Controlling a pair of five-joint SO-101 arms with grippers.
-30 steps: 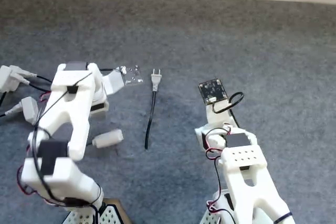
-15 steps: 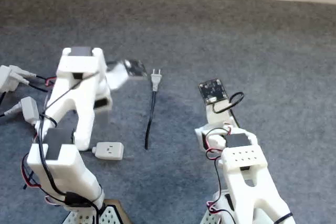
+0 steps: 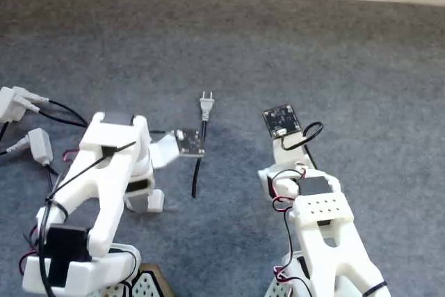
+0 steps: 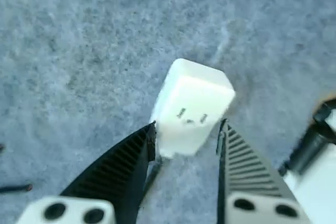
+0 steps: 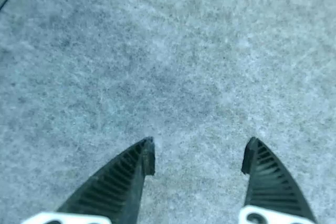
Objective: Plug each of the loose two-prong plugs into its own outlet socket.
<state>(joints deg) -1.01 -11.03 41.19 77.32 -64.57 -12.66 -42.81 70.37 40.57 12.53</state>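
Grey carpet (image 3: 361, 53) lies under both arms. As far as you can see, nothing is mated yet: no plug sits in any socket.

Your left gripper (image 4: 186, 137) has its fingers part open around the near end of the white block outlet socket (image 4: 191, 103), with the slots facing the wrist camera. In the high view that socket sits at 8 o'clock from centre, under the left arm.

The black-corded two-prong plug (image 3: 206, 104) lies loose at 12 o'clock, prongs pointing away from the arms and cord trailing back toward 6. The plug head is apart from the socket.

Your right gripper (image 5: 199, 156) hangs over bare carpet, fingers wide, holding nothing.

At 9 o'clock, by the edge, are white corded pieces (image 3: 38, 145), too small to say whether plug or socket.

Left to do: every insertion.
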